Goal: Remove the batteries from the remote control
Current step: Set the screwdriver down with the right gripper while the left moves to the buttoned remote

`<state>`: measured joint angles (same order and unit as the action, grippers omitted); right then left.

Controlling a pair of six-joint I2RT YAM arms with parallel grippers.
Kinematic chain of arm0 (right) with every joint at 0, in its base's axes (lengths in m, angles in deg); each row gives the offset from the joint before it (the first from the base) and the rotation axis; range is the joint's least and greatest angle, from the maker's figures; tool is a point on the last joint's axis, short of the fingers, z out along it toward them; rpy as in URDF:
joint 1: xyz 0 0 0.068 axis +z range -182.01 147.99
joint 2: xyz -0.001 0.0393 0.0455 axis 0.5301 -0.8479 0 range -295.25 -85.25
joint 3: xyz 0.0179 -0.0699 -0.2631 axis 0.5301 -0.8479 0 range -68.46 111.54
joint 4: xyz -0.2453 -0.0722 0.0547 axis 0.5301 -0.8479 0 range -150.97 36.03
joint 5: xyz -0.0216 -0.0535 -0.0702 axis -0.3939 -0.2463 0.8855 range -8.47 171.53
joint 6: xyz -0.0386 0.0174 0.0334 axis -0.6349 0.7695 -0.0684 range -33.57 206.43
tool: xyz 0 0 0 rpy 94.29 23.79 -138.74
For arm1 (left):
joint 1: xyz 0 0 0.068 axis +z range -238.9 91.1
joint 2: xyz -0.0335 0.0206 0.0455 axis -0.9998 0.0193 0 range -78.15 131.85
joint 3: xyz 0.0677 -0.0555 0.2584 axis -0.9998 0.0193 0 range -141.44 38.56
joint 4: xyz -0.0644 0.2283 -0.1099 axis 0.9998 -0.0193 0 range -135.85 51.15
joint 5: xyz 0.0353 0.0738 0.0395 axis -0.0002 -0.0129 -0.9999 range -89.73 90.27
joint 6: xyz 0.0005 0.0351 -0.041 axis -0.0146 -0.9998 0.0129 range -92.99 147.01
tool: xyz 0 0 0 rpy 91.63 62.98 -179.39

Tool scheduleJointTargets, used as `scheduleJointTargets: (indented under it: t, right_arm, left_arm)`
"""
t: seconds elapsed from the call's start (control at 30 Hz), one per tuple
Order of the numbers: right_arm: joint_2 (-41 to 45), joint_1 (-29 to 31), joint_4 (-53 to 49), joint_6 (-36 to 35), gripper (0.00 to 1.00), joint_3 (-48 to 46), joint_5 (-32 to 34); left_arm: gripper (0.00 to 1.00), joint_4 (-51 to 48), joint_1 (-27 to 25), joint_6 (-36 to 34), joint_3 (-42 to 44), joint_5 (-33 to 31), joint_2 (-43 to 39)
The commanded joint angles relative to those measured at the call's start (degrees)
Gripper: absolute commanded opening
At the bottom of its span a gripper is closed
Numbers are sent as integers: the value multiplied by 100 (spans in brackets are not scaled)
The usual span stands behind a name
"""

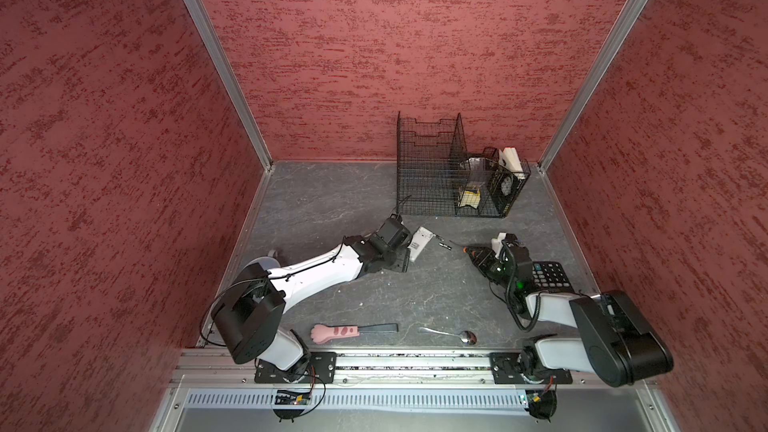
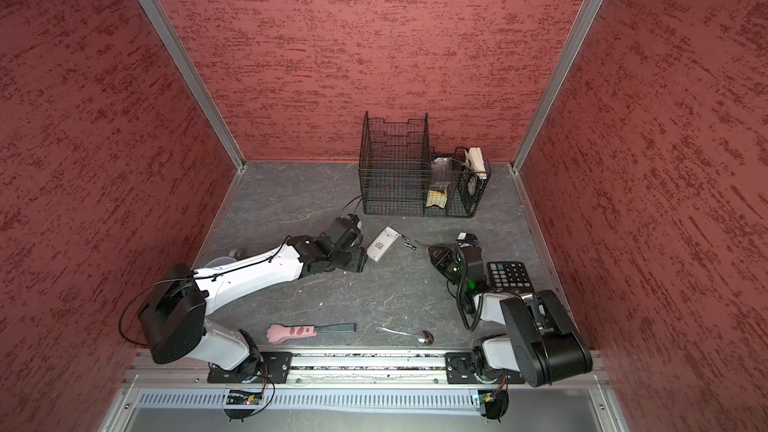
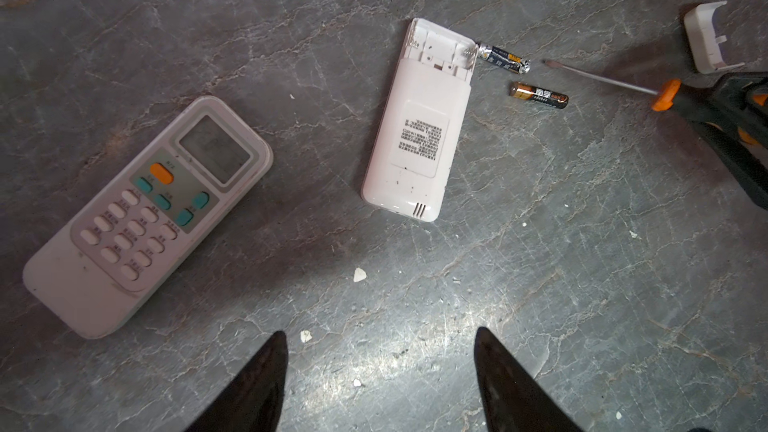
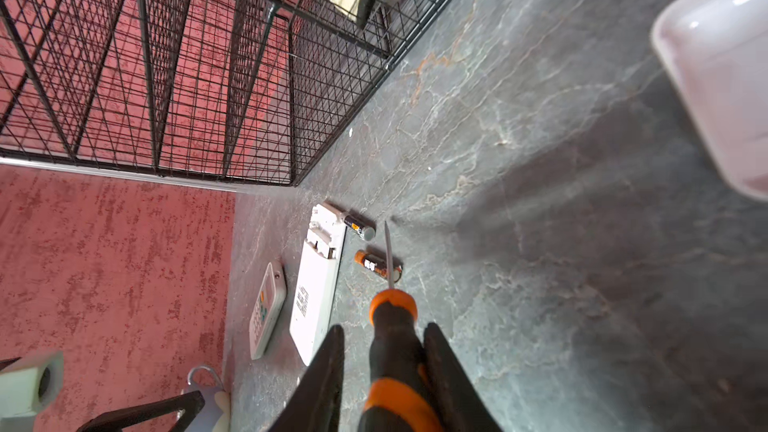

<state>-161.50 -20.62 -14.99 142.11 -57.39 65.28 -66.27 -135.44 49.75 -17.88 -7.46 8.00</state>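
The white remote control [image 3: 415, 126] lies face down, its battery bay uncovered with no cells showing in it. Two batteries rest on the table beside that end: one [image 3: 503, 58] touches the bay's corner, the other [image 3: 539, 95] lies just apart. In both top views they are small dark slivers [image 1: 445, 246] [image 2: 410, 246]. My left gripper [image 3: 381, 330] is open over bare table short of the remote. My right gripper [image 4: 384, 325] stands open around the orange-and-black screwdriver [image 4: 395, 326], with a gap at one finger. The screwdriver's tip points at the batteries [image 4: 376, 264].
A second remote [image 3: 145, 218] lies face up beside the first. The white cover [image 3: 708, 35] sits past the screwdriver. A wire basket rack [image 1: 449, 168] stands at the back, a calculator [image 1: 550, 278] at the right. A pink paw-shaped tool [image 1: 336, 332] and a spoon [image 1: 451, 333] lie near the front.
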Motion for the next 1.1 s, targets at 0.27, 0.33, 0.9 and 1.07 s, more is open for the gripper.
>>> scheduleJointTargets:
  t: [0.27, 0.33, 0.9, 1.07]
  right_arm:
    - [262, -32, -1102, -182, 51, 88, 488]
    - [264, -34, -1407, -230, 54, 187, 585]
    - [699, 420, -4292, -690, 63, 1118, 1827]
    - [600, 747, -4823, -647, 63, 1402, 2095]
  left_arm:
    - [70, -26, 61, 99, 156, -93, -271]
    - [70, -26, 66, 108, 185, -89, -292]
    - [70, 109, 141, 99, 248, -62, -241]
    - [70, 158, 184, 73, 281, -61, -247]
